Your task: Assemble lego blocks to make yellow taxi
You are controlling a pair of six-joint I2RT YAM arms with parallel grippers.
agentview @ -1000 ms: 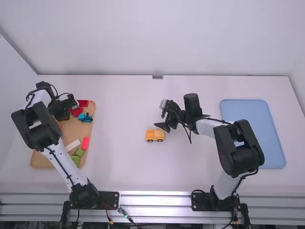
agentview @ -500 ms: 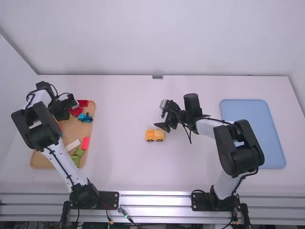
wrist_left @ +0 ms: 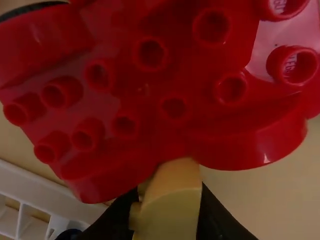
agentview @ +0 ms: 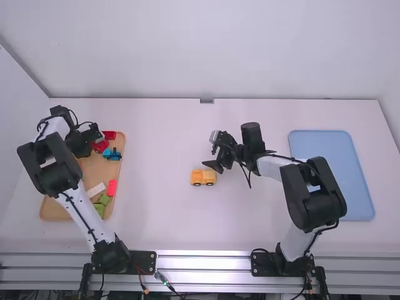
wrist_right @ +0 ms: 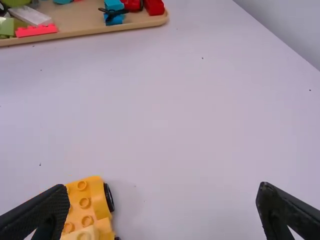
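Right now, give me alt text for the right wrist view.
The open right gripper hovers over a white table, one finger partly hiding a yellow block vehicle. Beyond sits a tan tray with red, blue, green and white blocks.

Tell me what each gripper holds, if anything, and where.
Left gripper: nothing yet; a pale yellow block is between its part-open fingers, its rounded end jutting past the fingertips. Right gripper: nothing.

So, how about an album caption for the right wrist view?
Open black gripper near a yellow plastic block car, tan tray of coloured blocks beyond.
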